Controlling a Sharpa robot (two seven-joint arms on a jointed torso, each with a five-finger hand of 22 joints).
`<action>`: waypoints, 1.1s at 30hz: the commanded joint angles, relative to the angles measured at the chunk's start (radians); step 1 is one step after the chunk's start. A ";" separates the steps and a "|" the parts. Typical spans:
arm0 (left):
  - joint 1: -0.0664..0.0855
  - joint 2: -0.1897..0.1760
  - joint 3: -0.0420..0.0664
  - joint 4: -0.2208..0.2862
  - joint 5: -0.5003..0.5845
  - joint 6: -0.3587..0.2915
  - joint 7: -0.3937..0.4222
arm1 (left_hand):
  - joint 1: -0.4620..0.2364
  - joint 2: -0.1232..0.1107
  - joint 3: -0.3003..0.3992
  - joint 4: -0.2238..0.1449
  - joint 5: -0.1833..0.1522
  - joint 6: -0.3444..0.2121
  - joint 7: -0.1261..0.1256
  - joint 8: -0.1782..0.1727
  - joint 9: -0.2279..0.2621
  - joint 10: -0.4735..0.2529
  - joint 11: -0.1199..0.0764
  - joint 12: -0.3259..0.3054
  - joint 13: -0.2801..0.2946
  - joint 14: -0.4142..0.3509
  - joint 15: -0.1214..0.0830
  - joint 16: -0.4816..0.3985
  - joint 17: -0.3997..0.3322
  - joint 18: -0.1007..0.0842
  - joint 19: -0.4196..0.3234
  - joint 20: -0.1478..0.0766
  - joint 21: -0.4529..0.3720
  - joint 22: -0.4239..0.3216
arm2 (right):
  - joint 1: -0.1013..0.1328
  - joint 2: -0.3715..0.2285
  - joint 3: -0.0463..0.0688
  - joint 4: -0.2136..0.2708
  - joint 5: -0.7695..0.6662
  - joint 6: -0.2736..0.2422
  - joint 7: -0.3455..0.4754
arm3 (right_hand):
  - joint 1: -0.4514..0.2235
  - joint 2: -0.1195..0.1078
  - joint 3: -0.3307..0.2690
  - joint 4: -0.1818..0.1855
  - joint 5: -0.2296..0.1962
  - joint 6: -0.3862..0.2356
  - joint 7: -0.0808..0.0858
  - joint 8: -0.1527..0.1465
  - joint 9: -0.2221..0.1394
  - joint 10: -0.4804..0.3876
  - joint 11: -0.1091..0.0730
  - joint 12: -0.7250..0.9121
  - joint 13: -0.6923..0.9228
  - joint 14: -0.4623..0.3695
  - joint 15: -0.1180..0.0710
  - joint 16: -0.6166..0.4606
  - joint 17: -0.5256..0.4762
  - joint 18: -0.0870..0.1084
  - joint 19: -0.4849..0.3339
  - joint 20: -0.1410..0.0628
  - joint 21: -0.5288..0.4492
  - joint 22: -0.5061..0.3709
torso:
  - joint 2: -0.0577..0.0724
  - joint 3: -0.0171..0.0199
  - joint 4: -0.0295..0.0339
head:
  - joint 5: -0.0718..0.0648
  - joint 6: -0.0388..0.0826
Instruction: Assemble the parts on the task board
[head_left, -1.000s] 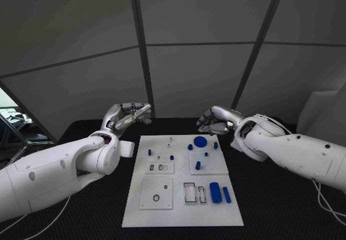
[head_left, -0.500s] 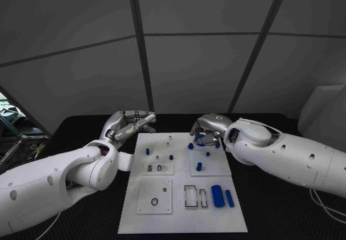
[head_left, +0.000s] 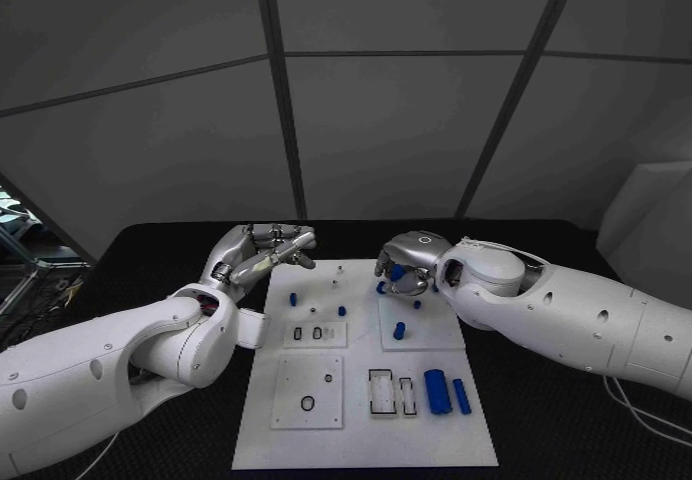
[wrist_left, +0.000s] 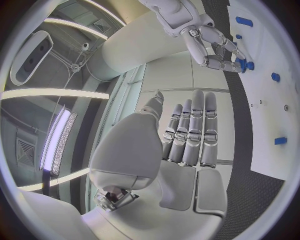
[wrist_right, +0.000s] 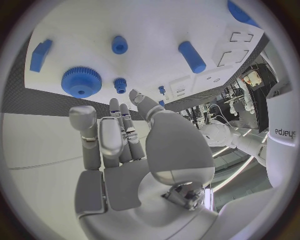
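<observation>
Head view: flat white rectangular task board (head_left: 361, 400) mid-table, small blue plastic parts (head_left: 436, 390) scattered on it. Silver left hand (head_left: 260, 250) empty, fingers straight, off the board's far-left corner. Silver right hand (head_left: 404, 268) poised over the round blue toothed gear (head_left: 398, 272).

Left wrist view: left hand (wrist_left: 187, 135) flat, holding nothing.

Right wrist view: right hand (wrist_right: 119, 145) loose, fingers apart, empty; gear (wrist_right: 81, 82) just past the fingertips (wrist_right: 82, 114).

black table (head_left: 562, 420), grey wall panels (head_left: 389, 130) behind it, dark seams between panels
</observation>
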 joint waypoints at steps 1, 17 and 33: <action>0.001 -0.001 0.001 0.005 -0.004 0.018 0.007 | -0.008 0.006 -0.002 -0.005 -0.004 -0.002 0.009 -0.005 -0.001 -0.003 0.007 -0.006 0.000 -0.006 0.002 -0.007 -0.002 -0.015 -0.007 0.003 -0.005 -0.001 | 0.003 0.006 0.001 -0.007 -0.029 0.030 -0.012 | -0.001 -0.006 0.008 -0.001 -0.004 -0.008 0.000 -0.005 0.000 -0.009 0.000 -0.005 0.001 0.043 0.003 0.006 0.008 -0.007 0.011 0.000 0.006 0.008 | 0.006 -0.0013 0.0026 | -0.002 0.000; 0.001 -0.009 0.002 0.010 0.000 0.024 0.008 | -0.009 0.010 -0.001 -0.006 -0.004 -0.004 0.011 -0.008 -0.001 -0.006 0.008 -0.009 0.000 -0.007 0.004 -0.013 -0.004 -0.015 -0.010 0.005 -0.006 -0.002 | 0.003 0.026 -0.003 -0.036 -0.039 0.051 -0.015 | 0.003 -0.004 0.016 0.005 -0.006 -0.008 0.001 -0.003 0.001 -0.009 0.000 -0.005 0.002 0.043 0.003 0.024 0.026 -0.009 0.016 0.001 0.022 0.027 | 0.012 -0.0012 0.0028 | 0.001 -0.007; 0.001 -0.010 0.002 0.006 0.004 0.023 0.006 | -0.011 0.014 -0.001 -0.006 -0.004 -0.005 0.012 -0.010 -0.001 -0.009 0.010 -0.011 0.000 -0.007 0.005 -0.017 -0.005 -0.015 -0.012 0.006 -0.007 -0.003 | 0.003 0.036 -0.004 -0.045 -0.043 0.046 -0.005 | 0.022 0.026 0.063 0.026 -0.011 0.046 0.005 0.016 0.011 0.042 -0.008 0.007 0.010 0.040 -0.003 0.058 0.058 -0.015 0.026 -0.002 0.060 0.076 | 0.015 -0.0011 0.0039 | 0.004 -0.015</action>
